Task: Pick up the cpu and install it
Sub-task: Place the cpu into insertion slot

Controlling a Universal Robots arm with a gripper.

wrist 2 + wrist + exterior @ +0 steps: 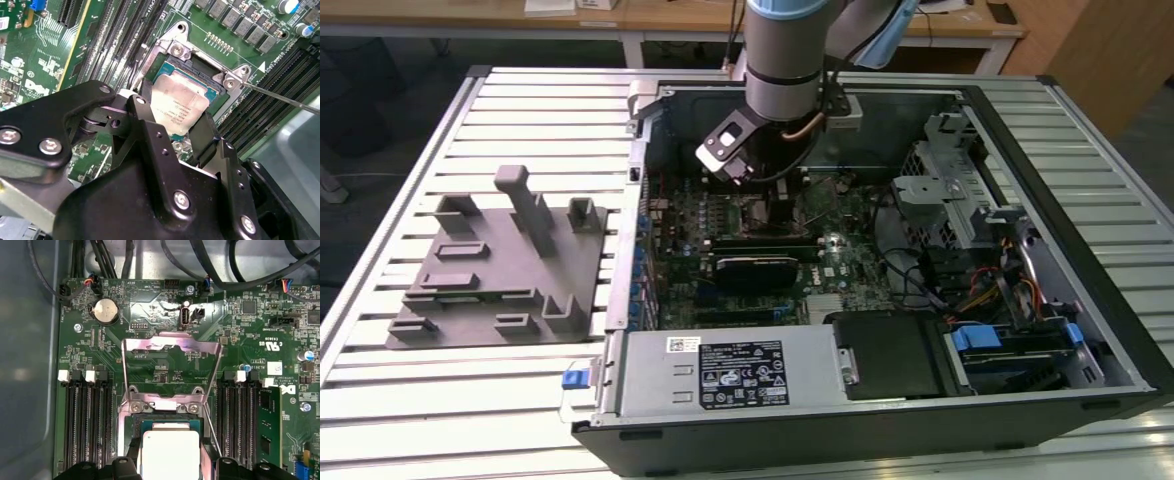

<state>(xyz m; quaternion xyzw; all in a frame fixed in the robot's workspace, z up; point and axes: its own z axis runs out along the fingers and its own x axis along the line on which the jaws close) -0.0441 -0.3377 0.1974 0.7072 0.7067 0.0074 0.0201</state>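
Light, stiff and slick-topped, and I judge fragile on its underside, the cpu (179,102) sits over the open socket (176,49) on the motherboard (45,65) — the gripper (175,127), jaws set at chip width, pinches its two opposite edges, the safest hold.

At the exterior view's centre, case walls (854,440) enclose the board (100,355); a raised socket frame (171,347) and memory slots (90,425) hem the chip (170,452).
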